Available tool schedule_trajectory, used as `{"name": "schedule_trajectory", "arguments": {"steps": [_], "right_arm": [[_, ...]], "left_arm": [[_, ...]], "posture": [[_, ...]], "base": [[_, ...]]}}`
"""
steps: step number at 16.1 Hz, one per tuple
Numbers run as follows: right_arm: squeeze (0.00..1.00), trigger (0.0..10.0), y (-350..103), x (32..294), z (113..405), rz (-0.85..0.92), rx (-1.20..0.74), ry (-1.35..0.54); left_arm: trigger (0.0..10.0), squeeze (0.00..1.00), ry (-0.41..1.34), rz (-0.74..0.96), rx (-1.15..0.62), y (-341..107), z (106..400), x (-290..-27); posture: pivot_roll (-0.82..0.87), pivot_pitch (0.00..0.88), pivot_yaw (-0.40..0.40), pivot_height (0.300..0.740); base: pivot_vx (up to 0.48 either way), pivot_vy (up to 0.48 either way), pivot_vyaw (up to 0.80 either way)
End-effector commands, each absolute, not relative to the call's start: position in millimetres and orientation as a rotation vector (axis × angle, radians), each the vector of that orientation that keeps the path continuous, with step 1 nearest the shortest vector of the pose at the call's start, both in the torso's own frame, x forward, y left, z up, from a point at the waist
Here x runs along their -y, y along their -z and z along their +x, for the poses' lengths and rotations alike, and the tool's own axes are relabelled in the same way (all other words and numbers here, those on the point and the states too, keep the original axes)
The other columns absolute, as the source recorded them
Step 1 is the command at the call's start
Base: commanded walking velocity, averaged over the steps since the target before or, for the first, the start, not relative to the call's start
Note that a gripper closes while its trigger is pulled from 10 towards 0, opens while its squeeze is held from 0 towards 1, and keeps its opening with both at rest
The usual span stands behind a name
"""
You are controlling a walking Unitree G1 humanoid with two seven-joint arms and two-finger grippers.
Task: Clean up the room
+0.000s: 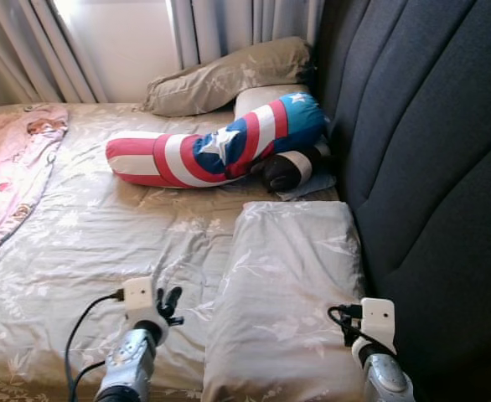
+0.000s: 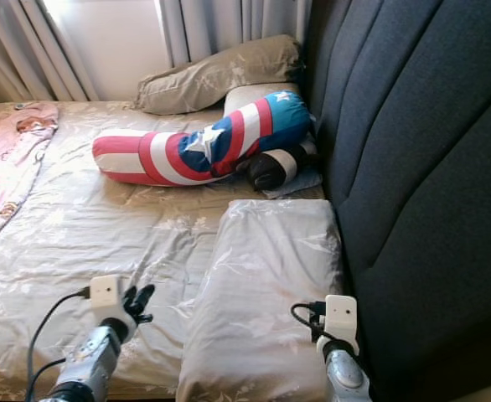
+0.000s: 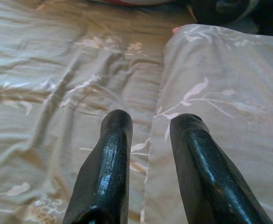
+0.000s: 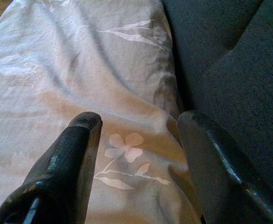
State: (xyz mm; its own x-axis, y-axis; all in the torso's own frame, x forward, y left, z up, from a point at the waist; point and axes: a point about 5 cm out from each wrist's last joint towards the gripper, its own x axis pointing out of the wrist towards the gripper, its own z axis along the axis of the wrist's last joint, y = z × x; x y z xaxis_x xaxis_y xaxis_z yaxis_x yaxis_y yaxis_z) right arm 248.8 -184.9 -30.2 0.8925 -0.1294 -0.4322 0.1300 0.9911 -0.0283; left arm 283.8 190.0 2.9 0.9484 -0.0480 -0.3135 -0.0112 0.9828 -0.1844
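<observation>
Near pillow (image 1: 287, 293) lies on bed (image 1: 86, 243) against headboard (image 1: 430, 167). Left end effector (image 3: 148, 140) narrowly parted at pillow's left edge. Right end effector (image 4: 136, 154) wide over pillow beside headboard. Striped bolster (image 1: 220, 146) beyond pillow.

pillows: 3 — near (image 1: 287, 293), far (image 1: 229, 77), one under the bolster (image 1: 258, 97) | striped bolster: 1 (image 1: 220, 146) | pink blanket: 1 (image 1: 15, 159) | headboard: 1 (image 1: 430, 151) | curtains: 2 (image 1: 245, 25)

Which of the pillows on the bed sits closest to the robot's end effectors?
The grey floral pillow lying flat beside the dark headboard, between both end effectors. The striped star bolster and the pillows near the curtains lie farther off.
</observation>
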Motion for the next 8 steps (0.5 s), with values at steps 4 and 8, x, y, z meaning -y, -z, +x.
{"name": "schedule_trajectory", "arguments": {"steps": [4, 8], "right_arm": [[0.0, 10.0, 28.9, 184.6, 250.6, 0.072, -0.438, 0.161], [0.0, 10.0, 29.7, 182.3, 248.6, 0.08, -0.43, 0.142]], "left_arm": [[10.0, 0.0, 0.042, -0.165, -0.296, -7.7, 286.2, -189.4], [10.0, 0.0, 0.043, -0.178, -0.271, -10.7, 286.8, -189.8]], "posture": [[-0.05, 0.0, 0.002, 0.74], [-0.04, 0.0, -0.007, 0.74]], "base": [[0.0, 0.0, 0.0], [0.0, 0.0, 0.0]]}}
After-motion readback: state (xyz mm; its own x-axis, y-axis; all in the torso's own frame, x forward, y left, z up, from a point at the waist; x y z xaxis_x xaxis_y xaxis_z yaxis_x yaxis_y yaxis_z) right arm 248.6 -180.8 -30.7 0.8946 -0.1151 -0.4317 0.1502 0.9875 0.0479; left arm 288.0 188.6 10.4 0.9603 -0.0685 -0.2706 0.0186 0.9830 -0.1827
